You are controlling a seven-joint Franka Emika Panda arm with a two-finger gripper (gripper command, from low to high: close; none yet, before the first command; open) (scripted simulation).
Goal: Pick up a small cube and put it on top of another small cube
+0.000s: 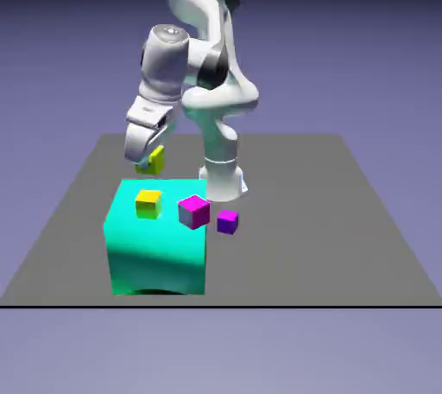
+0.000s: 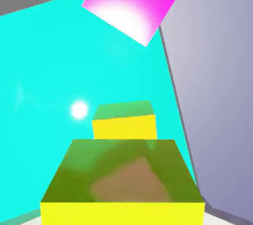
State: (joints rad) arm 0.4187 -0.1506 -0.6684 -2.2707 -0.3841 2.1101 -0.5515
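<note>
Claw [image 1: 147, 159] clamped on the lime-yellow cube [image 1: 156, 159], held above the teal block [image 1: 155, 245] near the golden-yellow cube [image 1: 148, 203].

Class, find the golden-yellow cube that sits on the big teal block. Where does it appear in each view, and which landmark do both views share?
Exterior view: golden-yellow cube sits left of centre, on the teal block's top.
Hand view: the cube shows just below centre, beyond the held lime-yellow cube.
Shared landmark: the magenta cube, also on the teal block.

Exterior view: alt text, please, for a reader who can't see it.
The white arm's claw holds a lime cube above a big teal block. A golden cube and a magenta cube sit on the block; a purple cube lies beside it.
</note>
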